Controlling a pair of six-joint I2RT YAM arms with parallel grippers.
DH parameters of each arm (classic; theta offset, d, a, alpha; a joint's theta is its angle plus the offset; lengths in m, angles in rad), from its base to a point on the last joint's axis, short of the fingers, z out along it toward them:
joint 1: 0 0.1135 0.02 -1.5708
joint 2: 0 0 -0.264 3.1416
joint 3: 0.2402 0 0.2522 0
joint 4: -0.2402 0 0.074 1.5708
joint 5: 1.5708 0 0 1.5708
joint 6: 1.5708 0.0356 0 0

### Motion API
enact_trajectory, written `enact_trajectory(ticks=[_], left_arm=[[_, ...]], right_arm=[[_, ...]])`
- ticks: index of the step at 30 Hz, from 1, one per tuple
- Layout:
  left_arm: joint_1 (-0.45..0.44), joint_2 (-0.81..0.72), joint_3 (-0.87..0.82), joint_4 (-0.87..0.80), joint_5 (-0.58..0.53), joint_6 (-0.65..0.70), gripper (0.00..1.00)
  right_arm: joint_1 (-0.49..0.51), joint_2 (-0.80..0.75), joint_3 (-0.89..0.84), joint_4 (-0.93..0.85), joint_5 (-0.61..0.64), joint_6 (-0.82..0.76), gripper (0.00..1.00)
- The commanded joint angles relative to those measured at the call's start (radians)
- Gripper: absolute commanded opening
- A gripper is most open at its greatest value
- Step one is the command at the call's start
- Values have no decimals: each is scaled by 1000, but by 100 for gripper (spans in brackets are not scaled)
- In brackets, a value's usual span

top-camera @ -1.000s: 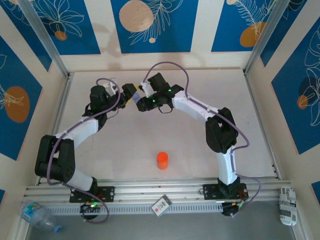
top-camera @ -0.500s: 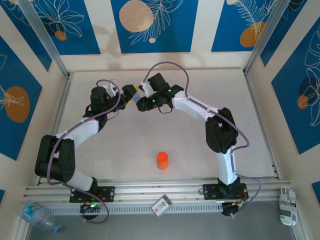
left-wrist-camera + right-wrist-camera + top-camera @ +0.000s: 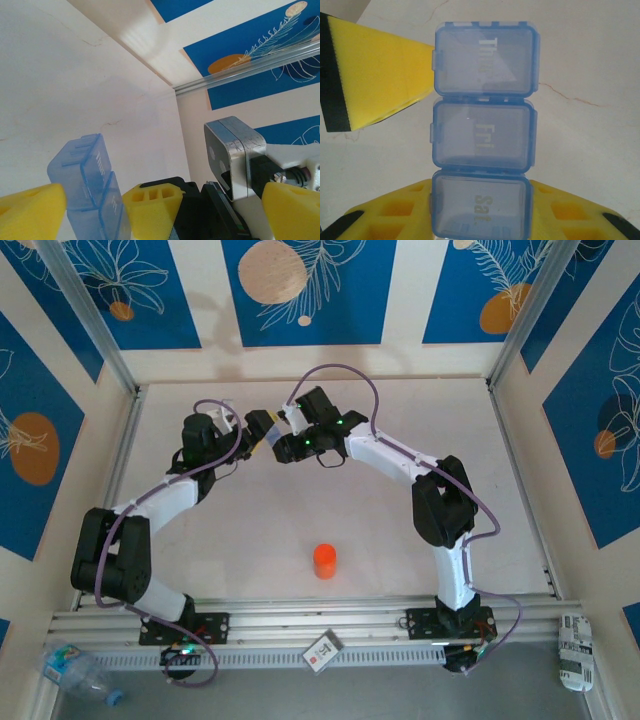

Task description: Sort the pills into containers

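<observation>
Right wrist view, your right jaws still clamp the containers at the Sat end, left jaws still wide open alongside, orange bottle unmoved on worktop.

The flat, matt off-white tabletop is bounded by pale walls at the back and sides and by a silver aluminium rail along its near edge, and the wrist views show thin hairline cracks in its surface. A small bright-orange cylindrical bottle stands upright on it near the middle of the near edge, just short of the rail. Beyond the rail, a grey ledge carries a clear plastic water bottle at the left corner, a small white card near the middle and a white printed packet at the right.
</observation>
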Motion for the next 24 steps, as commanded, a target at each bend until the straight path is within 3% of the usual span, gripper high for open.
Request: enact_trajectory(ticks=[1, 24], left_arm=[[-19, 9, 15, 44, -2, -6, 100], [-46, 12, 29, 110, -3, -62, 100]], right_arm=[[13, -26, -12, 5, -20, 7, 30], [18, 9, -20, 9, -15, 21, 30]])
